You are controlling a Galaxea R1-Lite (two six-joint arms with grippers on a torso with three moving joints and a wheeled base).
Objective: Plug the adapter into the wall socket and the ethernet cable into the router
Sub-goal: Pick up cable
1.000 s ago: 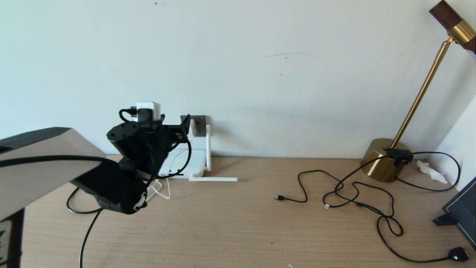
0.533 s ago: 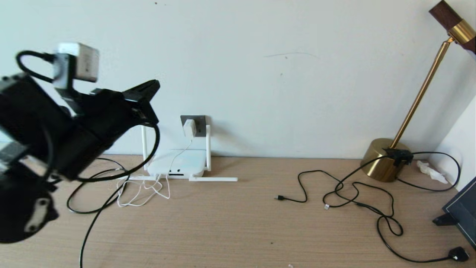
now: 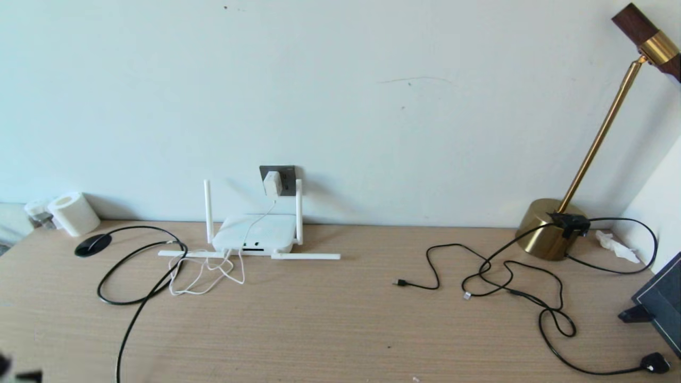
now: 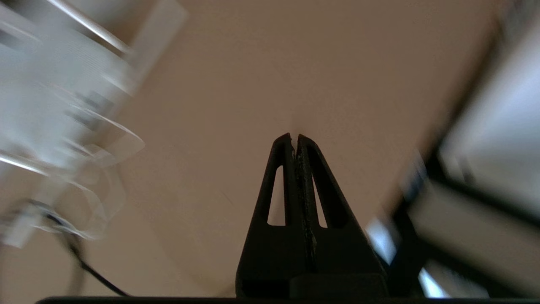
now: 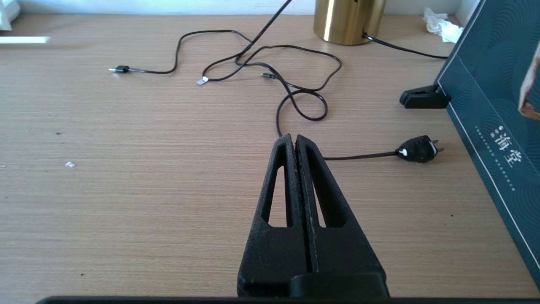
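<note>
The white adapter (image 3: 272, 183) sits plugged into the dark grey wall socket (image 3: 288, 175), and its thin white cord hangs down to the router (image 3: 254, 232) below. The router lies flat against the wall, with two antennas upright and two lying on the table. The thick black ethernet cable (image 3: 139, 264) loops on the table left of the router; I cannot make out its plug end. My left gripper (image 4: 295, 137) is shut and empty, off the table's front left corner. My right gripper (image 5: 295, 137) is shut and empty, low over the right side of the table.
A brass lamp (image 3: 549, 229) stands at the back right, with thin black cables (image 3: 505, 276) strewn before it and a black mains plug (image 3: 655, 363) near the front. A dark teal board (image 5: 493, 105) leans at the right edge. A paper roll (image 3: 73, 214) stands at the back left.
My left arm has pulled away from the socket, swung up and left, then dropped almost out of the head view. The adapter stays in the socket.
</note>
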